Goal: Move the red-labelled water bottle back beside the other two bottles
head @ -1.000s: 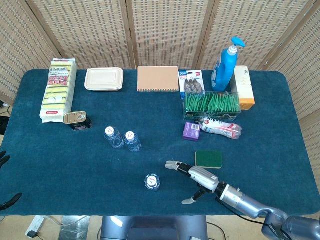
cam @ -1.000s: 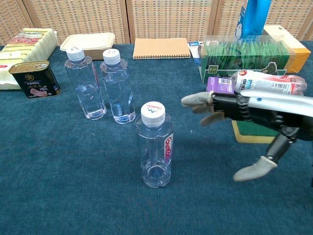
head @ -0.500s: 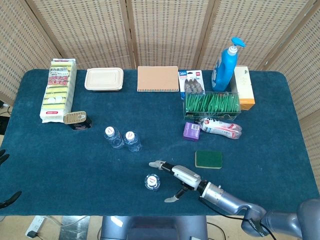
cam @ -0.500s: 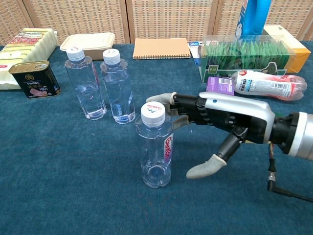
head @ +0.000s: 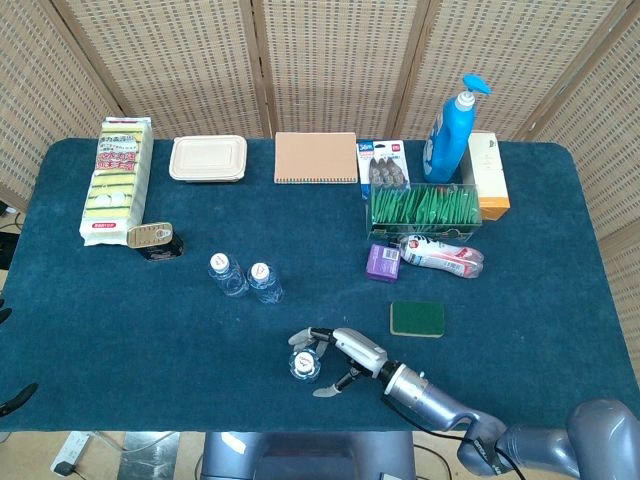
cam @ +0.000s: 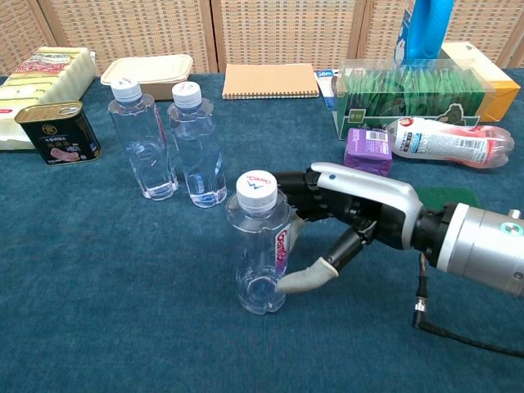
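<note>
The red-labelled water bottle point(head: 305, 364) point(cam: 260, 246) stands upright near the front edge, apart from the other two bottles point(head: 228, 275) point(head: 265, 283) point(cam: 146, 143) point(cam: 196, 143). My right hand point(head: 345, 355) point(cam: 352, 213) reaches in from the right and cups it. The fingers point(cam: 299, 182) pass behind the bottle's shoulder, and the thumb tip point(cam: 299, 281) lies against its lower front. The hand is partly closed and the bottle rests on the cloth. Only dark fingertips of my left hand point(head: 12, 400) show at the left edge of the head view, apart and holding nothing.
A tin can point(cam: 57, 131) sits left of the two bottles. A green sponge point(head: 417, 318), a purple box point(cam: 368, 146) and a lying bottle point(cam: 446, 139) are to the right. The notebook point(head: 316, 157), food container point(head: 208, 158) and detergent bottle point(head: 447, 130) line the back.
My right hand slid left across the cloth, from well right of the red-labelled bottle to around it. Its fingers now pass behind the bottle and the thumb meets its front. The bottle has not moved.
</note>
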{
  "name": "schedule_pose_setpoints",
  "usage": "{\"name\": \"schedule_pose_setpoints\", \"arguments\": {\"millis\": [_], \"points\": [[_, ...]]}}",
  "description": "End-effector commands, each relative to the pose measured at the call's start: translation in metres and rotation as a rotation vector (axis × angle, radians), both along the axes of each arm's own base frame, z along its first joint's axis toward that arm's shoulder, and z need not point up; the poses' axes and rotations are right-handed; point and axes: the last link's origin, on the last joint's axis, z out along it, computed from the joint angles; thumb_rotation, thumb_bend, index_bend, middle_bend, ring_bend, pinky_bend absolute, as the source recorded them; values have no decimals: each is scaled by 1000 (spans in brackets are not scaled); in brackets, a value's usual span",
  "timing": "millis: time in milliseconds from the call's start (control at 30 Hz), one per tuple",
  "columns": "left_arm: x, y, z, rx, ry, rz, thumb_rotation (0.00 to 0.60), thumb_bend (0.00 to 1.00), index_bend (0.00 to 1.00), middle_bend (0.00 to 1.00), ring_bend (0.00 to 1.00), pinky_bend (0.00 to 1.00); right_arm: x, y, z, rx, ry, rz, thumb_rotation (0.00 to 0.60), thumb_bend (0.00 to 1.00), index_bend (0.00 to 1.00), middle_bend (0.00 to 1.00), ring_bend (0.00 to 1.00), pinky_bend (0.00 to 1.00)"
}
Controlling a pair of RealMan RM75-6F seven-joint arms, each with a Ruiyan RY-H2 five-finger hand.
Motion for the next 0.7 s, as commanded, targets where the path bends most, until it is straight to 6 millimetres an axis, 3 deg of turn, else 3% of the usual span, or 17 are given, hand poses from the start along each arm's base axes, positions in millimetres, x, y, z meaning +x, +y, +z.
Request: {"name": "schedule_pose_setpoints", "arguments": {"millis": [33,167,367,700], "points": [[0,0,0,-1,0,-2,600,197,0,0,0,0,-1,1,0,-19,-22,-16,600,156,460,521,459,593],[1,-1,-1,-9,0,-7,600,197,0,0,0,0,-1,2,4,-61,-33,-13,600,224,546,601,534,665],[2,-1,-1,-16,-7,-9,600,196,0,0,0,0,1,-2,17,-114,-48,-27,600,250,550,609,540,669],[1,-6,2,-30,-25,-26,600,193,0,0,0,0,18,-46,53,-305,23,-60,600,258,551,609,539,669]]}}
